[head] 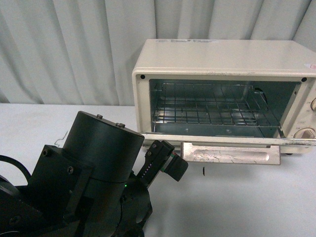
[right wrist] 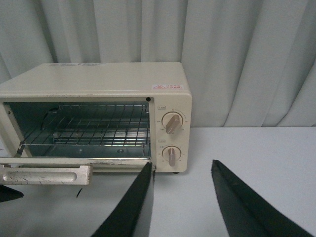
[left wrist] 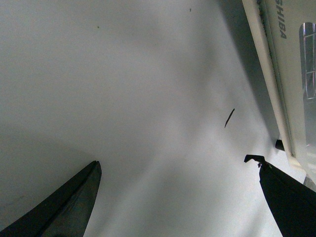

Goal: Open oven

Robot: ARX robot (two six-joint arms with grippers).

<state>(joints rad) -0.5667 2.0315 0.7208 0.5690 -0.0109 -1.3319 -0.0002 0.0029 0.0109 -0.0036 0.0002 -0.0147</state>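
The oven (head: 222,57) has its door (head: 222,140) partway down; left hand (left wrist: 174,165) wide, empty; right hand (right wrist: 181,173) wide, empty.

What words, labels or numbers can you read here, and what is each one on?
"SHIBA": on the oven door's face, start cut off by the picture's edge.
Red-edged sticker on the oven's top: too small to read.
Dial marks around the two knobs: too small.
Print on the top, front view: blurred.

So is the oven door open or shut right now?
Open. The oven has its door dropped only partway down, handle out front, and the wire rack inside shows uncovered.
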